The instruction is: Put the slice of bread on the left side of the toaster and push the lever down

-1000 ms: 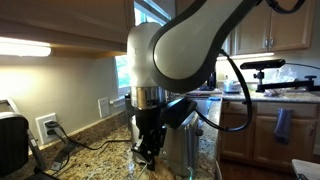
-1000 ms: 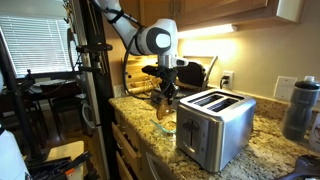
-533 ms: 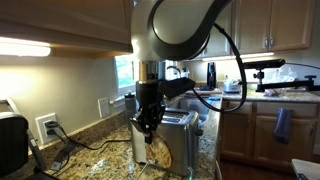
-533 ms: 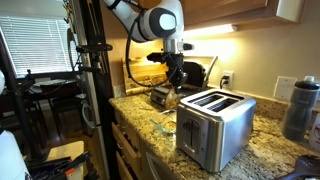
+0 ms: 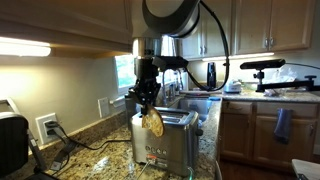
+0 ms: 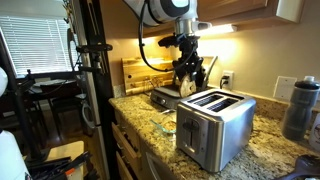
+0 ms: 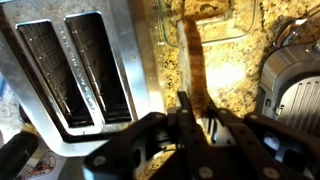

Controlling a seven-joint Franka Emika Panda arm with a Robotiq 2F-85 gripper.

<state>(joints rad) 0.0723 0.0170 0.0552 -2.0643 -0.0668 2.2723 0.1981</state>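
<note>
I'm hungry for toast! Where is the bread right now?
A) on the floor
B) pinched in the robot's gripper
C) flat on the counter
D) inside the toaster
B: the slice of bread hangs from the closed gripper, up in the air by the toaster, not in a slot.

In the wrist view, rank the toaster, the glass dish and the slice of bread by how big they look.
1. toaster.
2. glass dish, cut off at the top.
3. slice of bread, edge-on, a thin strip.
</note>
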